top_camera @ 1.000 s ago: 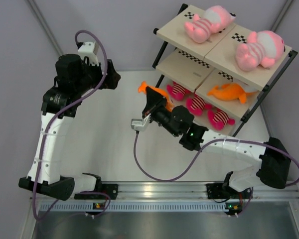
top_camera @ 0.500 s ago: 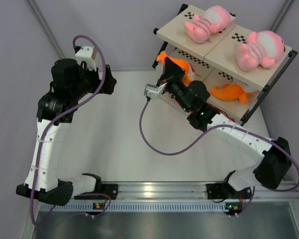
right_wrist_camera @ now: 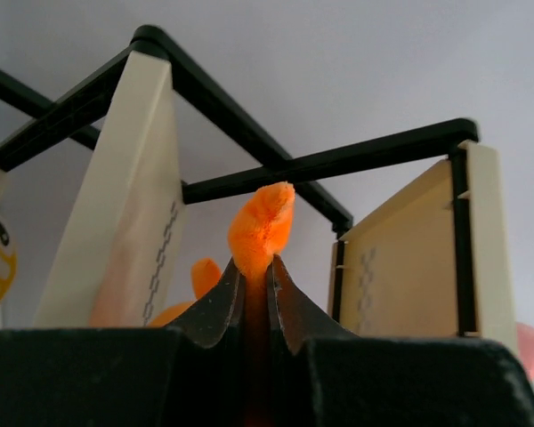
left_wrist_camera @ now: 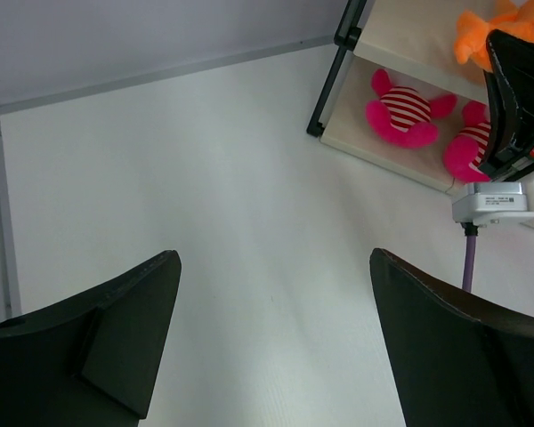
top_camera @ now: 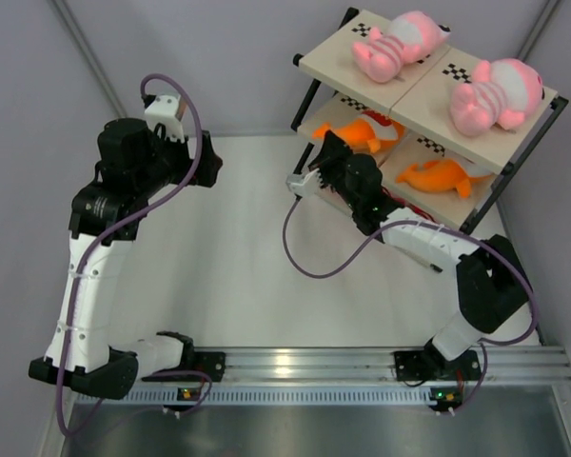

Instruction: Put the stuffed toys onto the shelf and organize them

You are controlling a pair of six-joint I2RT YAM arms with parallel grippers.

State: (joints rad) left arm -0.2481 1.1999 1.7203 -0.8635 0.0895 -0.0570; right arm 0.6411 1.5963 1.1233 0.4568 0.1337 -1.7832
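My right gripper (right_wrist_camera: 255, 267) is shut on an orange stuffed toy (right_wrist_camera: 261, 222), whose tip sticks up between the fingers. In the top view that toy (top_camera: 366, 133) is at the left half of the shelf's middle level, with the right gripper (top_camera: 335, 152) at the shelf's front edge. A second orange toy (top_camera: 443, 176) lies on the middle level's right half. Two pink toys (top_camera: 397, 43) (top_camera: 495, 92) lie on the top board. Magenta striped toys (left_wrist_camera: 408, 111) sit on the bottom level. My left gripper (left_wrist_camera: 271, 276) is open and empty above the bare table.
The black-framed shelf (top_camera: 338, 59) stands at the back right, its uprights (right_wrist_camera: 240, 120) close around the right gripper. The right arm's purple cable (top_camera: 309, 257) loops over the table. Grey walls enclose the white table (top_camera: 219, 267).
The right arm has lowered the orange toy from above the table's middle and carried it back and right to the shelf's middle level. The left arm has barely shifted.
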